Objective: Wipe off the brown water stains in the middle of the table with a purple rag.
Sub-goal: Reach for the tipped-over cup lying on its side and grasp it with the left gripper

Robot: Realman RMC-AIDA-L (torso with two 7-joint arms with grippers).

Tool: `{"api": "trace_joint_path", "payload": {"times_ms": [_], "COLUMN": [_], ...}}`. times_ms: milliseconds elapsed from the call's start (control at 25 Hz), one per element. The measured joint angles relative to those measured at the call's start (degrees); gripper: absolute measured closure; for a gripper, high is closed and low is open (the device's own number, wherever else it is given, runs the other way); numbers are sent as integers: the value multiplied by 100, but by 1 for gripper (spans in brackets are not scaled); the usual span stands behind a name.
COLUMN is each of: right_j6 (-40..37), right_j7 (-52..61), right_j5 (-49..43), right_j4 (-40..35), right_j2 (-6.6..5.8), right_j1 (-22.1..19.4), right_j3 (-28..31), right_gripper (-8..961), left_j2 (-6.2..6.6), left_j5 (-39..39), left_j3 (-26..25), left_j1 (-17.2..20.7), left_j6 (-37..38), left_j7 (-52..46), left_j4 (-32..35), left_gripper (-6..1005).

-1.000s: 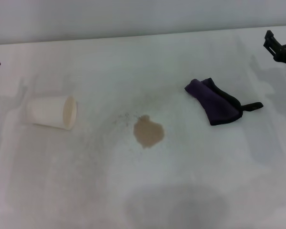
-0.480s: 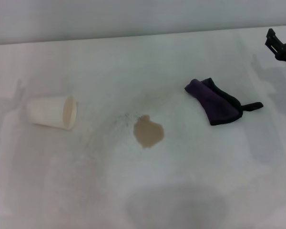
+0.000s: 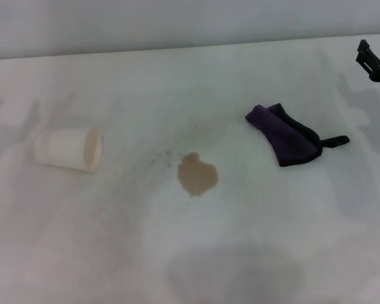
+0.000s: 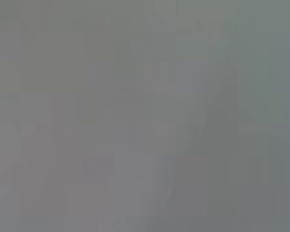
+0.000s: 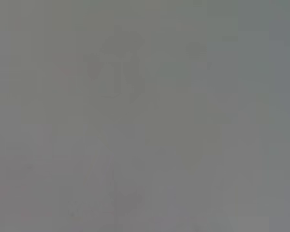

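Observation:
The brown water stain (image 3: 197, 175) is a tan blotch in the middle of the white table (image 3: 190, 253), with faint specks to its left. The purple rag (image 3: 290, 135) lies crumpled to the right of the stain, its black loop tab pointing right. My right gripper (image 3: 375, 63) shows only as a black part at the far right edge, above and right of the rag. My left gripper is out of view. Both wrist views show only plain grey.
A white paper cup (image 3: 69, 149) lies on its side at the left, its mouth facing right. A large grey shadow patch (image 3: 234, 272) lies on the table near the front edge.
My left gripper has slid out of view at the left edge. My right gripper has drawn back slightly toward the right edge. Rag, stain and cup have not moved.

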Motion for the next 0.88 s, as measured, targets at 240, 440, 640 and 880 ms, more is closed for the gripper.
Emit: {"api": "trace_joint_path", "payload": {"times_ms": [240,440,640,880], "right_j6": [-143,-177,-225,-232], "right_j7": [-5,-1,2,8], "right_j5": [1,14,47,54], "right_j4": [-177,-174,-168,-27], "right_j2": [-9,-7,24,44], "right_j1": [-25,-44,-1,178], "right_j3": [37,48,57,62], "right_gripper": [113,116,119,122], "left_j2": [920,1501,1755,1785], "left_j5": [1797,4050,6662,9334], "left_j3": [10,10,9,-153], "left_j1": [-239,-933,-1812,-2450], "left_j6": [271,349,363,352], "left_j7": [-1688,-2330,-3122,-4284], "left_j4": [26,134,595,1484], "left_gripper": [118,120,120,119]}}
